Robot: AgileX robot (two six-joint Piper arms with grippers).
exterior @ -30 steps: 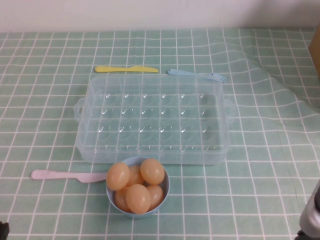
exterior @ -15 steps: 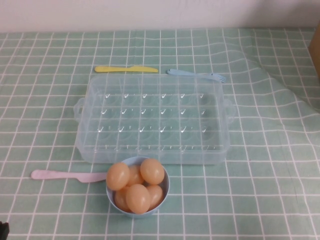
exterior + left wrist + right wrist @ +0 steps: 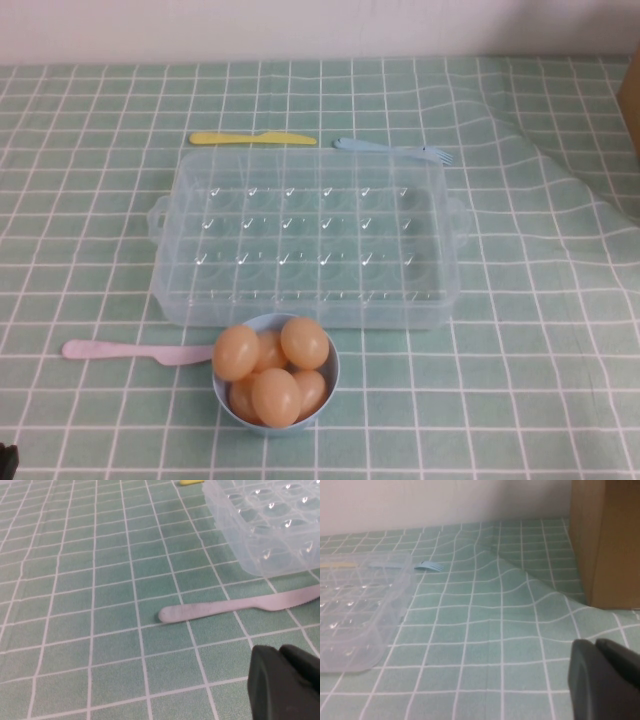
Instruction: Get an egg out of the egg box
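The egg box is sitting mid-table with its cells holding nothing — each egg is lying in the blue bowl just before it. The left gripper and right gripper are hovering low at their own sides — finger state untellable.

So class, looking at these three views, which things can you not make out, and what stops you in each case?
- Left gripper: cut off by the left wrist view's edge; open or shut unclear.
- Right gripper: likewise cut off in the right wrist view.
- Lower eggs in the blue bowl: covered by upper eggs, so no count.
- Egg box: no egg visible inside.
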